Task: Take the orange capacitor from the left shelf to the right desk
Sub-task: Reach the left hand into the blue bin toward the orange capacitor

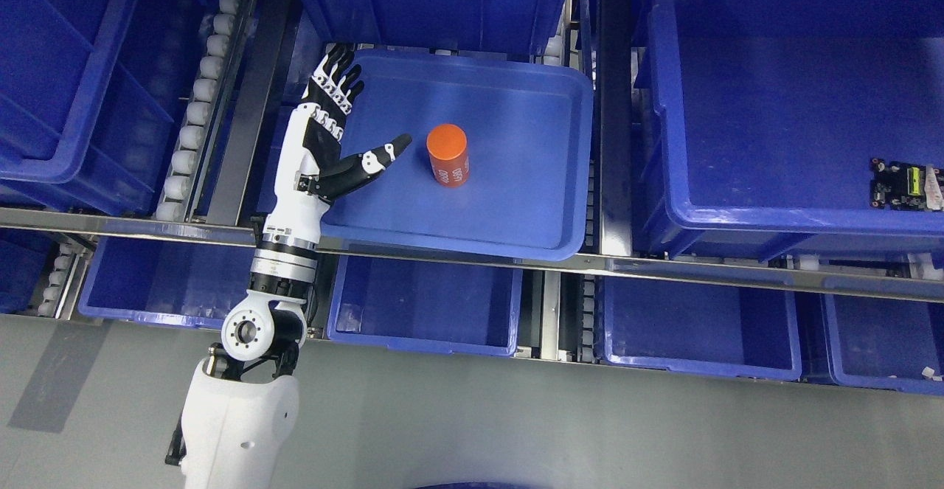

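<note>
Left hand [330, 131] over the blue tray [516, 223], fingers spread wide, holding nothing, thumb just beside the upright orange capacitor [448, 155].

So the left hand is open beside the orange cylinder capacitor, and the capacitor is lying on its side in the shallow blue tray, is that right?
Not quite. The head view shows the orange cylinder capacitor standing upright, not lying on its side, in the shallow blue tray. The rest holds: the left hand is open beside it, thumb pointing toward it without touching.
</note>
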You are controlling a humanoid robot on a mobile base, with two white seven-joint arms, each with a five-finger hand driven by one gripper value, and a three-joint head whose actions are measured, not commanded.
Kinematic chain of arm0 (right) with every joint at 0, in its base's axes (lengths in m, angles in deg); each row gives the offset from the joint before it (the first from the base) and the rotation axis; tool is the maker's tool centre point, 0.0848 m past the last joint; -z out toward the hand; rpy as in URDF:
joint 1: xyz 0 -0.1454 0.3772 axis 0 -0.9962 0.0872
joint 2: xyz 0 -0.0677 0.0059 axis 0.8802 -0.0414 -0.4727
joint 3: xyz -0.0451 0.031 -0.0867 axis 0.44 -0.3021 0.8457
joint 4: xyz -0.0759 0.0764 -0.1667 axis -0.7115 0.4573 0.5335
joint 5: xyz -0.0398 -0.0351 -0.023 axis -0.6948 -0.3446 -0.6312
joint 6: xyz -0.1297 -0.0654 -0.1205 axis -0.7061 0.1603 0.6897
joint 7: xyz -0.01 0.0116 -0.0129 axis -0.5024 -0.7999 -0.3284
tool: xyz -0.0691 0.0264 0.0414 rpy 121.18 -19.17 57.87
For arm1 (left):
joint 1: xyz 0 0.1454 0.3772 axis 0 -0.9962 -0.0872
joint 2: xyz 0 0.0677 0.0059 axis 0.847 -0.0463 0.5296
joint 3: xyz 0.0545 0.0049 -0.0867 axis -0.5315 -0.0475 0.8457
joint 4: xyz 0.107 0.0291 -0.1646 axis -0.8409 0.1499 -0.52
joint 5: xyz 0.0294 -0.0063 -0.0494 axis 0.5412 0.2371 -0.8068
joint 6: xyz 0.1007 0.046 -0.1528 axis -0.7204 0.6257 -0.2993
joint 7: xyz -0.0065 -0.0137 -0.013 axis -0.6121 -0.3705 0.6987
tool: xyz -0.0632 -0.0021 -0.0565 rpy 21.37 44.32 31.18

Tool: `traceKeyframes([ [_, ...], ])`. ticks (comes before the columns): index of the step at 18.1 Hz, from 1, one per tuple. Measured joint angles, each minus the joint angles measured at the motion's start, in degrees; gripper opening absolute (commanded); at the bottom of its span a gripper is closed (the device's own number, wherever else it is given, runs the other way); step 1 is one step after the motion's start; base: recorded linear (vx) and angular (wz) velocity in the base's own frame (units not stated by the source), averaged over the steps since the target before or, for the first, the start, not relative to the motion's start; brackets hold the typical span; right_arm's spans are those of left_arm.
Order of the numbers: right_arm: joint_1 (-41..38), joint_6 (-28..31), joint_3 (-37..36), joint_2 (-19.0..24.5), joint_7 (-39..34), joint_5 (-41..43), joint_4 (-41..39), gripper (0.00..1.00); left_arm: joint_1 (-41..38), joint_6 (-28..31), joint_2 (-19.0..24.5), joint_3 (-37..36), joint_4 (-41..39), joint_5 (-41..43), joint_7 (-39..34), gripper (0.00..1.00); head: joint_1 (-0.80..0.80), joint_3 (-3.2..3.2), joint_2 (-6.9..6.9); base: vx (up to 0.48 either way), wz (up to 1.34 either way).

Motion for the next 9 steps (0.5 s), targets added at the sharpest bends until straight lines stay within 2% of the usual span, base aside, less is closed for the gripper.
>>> traceKeyframes([
  [5,0.00,0.00,0.00,0.00,0.00,0.00,0.00,1.00,-0.45,-0.02,0.00,0.13,-0.14,0.00,0.43,1.00,0.00,0.00,0.00,0.000,0.00],
  [9,0.00,0.00,0.00,0.00,0.00,0.00,0.00,1.00,-0.45,0.22,0.00,0.54,-0.07,0.00,6.09,1.00,0.00,0.00,0.00,0.000,0.00],
])
